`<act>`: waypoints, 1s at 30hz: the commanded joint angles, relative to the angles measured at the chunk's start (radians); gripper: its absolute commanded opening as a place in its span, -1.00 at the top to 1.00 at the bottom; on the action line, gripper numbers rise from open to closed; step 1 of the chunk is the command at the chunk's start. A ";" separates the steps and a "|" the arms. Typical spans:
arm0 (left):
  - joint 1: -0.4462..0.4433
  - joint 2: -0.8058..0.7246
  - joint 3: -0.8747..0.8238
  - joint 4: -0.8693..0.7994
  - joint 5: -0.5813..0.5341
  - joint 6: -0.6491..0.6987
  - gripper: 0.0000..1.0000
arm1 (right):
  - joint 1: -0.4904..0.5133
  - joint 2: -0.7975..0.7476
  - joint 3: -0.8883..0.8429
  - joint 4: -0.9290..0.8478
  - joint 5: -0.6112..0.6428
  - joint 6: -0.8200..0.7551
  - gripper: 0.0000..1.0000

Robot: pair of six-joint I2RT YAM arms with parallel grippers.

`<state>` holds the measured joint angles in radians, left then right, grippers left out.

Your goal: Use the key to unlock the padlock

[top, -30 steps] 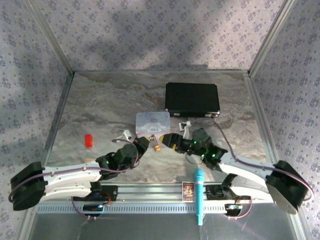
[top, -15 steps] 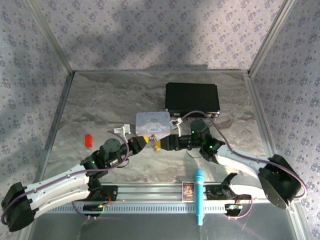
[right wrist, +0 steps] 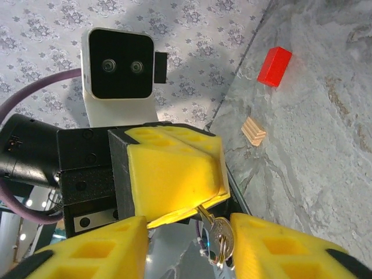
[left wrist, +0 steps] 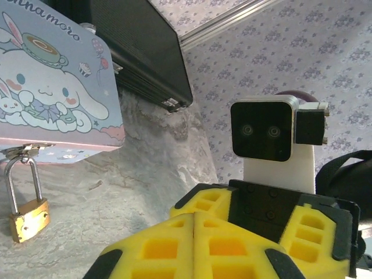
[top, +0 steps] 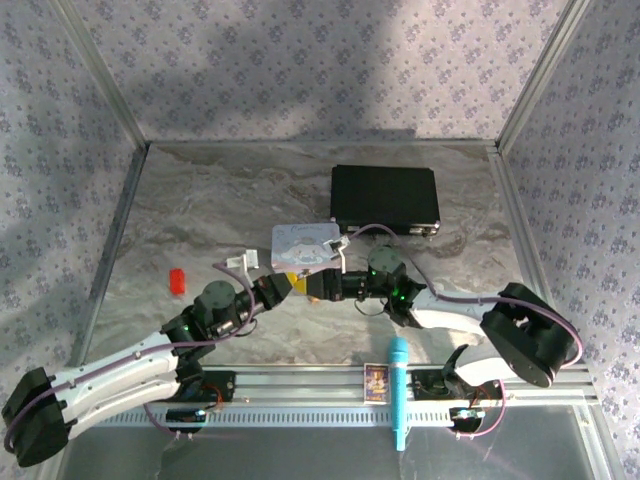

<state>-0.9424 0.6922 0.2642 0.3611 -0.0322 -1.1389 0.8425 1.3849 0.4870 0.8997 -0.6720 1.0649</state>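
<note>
- Padlock (left wrist: 29,220): small, brass. It sits at the lower left of the left wrist view. Its thin shackle is closed and runs through the clasp on the tin's lower edge, and its body lies low against the desk (top: 200,200).
- Key (right wrist: 218,238): silver, on a ring, at the bottom centre of the right wrist view. It hangs from the tip of the left end effector, between the right one's two fingers. Whether it touches either finger cannot be told.
- Left end effector (right wrist: 216,177): yellow pads pressed together and clamped on the top of the key. It is in the centre of the overhead view, just below the tin's lower left corner.
- Right end effector (right wrist: 189,251): fingers apart, one on each side of the key, gripping nothing. In the overhead view it is tip to tip with the left one, just below the tin.
- Tin (top: 305,243): pastel, with a cartoon print, in the centre of the overhead view.
- Case (top: 385,197): black, closed, above and right of the tin and near it.
- Red block (top: 177,281): at centre left of the overhead view, well apart from the tin.
- Tan block (right wrist: 254,131): ridged, at the right of the right wrist view, below the red block.
- Microphone (top: 398,395): teal, at the bottom centre of the overhead view, lying across the rail.
- Card (top: 376,382): small, printed, just left of the microphone.
</note>
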 commanded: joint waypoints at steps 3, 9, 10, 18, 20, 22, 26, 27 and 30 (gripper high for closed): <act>0.004 -0.023 -0.008 0.045 -0.017 -0.010 1.00 | 0.012 0.020 -0.006 0.073 0.011 0.022 0.44; 0.005 -0.022 -0.011 0.040 -0.023 -0.021 1.00 | 0.009 0.025 -0.025 0.098 0.025 0.033 0.67; 0.003 -0.022 -0.010 0.036 -0.022 -0.023 1.00 | 0.006 0.029 -0.026 0.104 0.026 0.036 0.71; 0.005 -0.016 -0.033 0.031 -0.035 -0.048 1.00 | 0.003 0.030 -0.027 0.124 0.028 0.041 0.99; 0.005 -0.020 -0.031 0.001 -0.042 -0.053 1.00 | 0.003 0.029 -0.028 0.123 0.027 0.041 1.00; 0.005 -0.029 -0.015 -0.072 -0.070 -0.062 0.83 | 0.003 0.020 -0.028 0.103 0.032 0.033 1.00; 0.003 -0.050 0.012 -0.175 -0.137 -0.079 -0.69 | 0.004 -0.013 -0.047 0.017 0.093 -0.002 1.00; 0.002 -0.050 0.018 -0.200 -0.153 -0.076 -0.83 | 0.001 -0.026 -0.054 -0.023 0.121 -0.008 1.00; 0.002 -0.028 0.025 -0.257 -0.187 -0.091 -0.87 | -0.017 -0.040 -0.073 -0.104 0.173 -0.012 1.00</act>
<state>-0.9424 0.6575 0.2520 0.1993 -0.1532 -1.2148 0.8398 1.3682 0.4339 0.8932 -0.5735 1.0840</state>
